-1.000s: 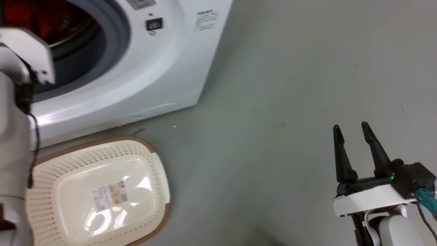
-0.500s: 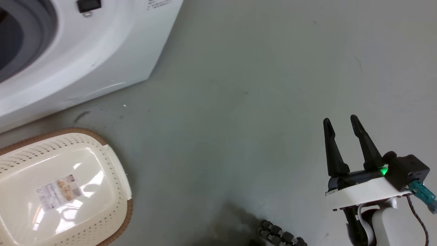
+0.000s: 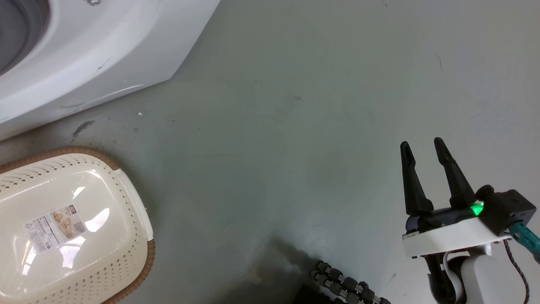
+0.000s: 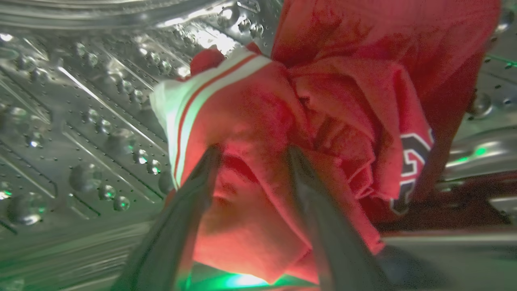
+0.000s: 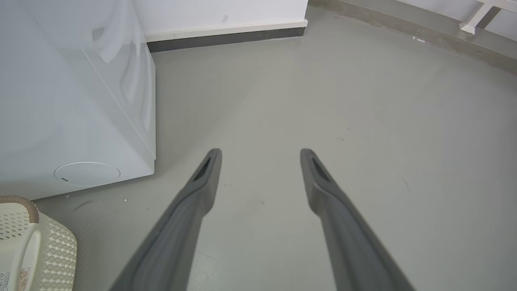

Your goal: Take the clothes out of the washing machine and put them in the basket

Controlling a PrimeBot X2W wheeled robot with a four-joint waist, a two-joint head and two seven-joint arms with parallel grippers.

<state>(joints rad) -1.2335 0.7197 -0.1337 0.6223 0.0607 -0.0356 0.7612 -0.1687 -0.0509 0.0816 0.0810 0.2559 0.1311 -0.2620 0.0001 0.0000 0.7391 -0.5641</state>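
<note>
**Head camera has swung; left gripper straddles the red bundle in the drum**

Since a second ago the whole head view has shifted. The washing machine (image 3: 84, 63) and the basket (image 3: 59, 151) now sit further toward the left edge, which is camera motion, not theirs. The pale left forearm has also left that view.

The basket stands on the floor just in front of the washer, with its label sticker uncovered and no clothes in it. The clothes (image 4: 282, 101) are a crumpled red bundle with white striped trim, lying inside the perforated steel drum (image 4: 80, 101).

My left gripper (image 4: 253, 148) has its fingers spread to either side of a fold of that fabric. I judge it not yet clamped. The bundle lies straight ahead of it, its long axis running up and to the right in the left wrist view.

My right gripper (image 3: 422, 142) hangs spread and unloaded over bare floor, well apart from the washer, so the left arm takes this grab.
</note>
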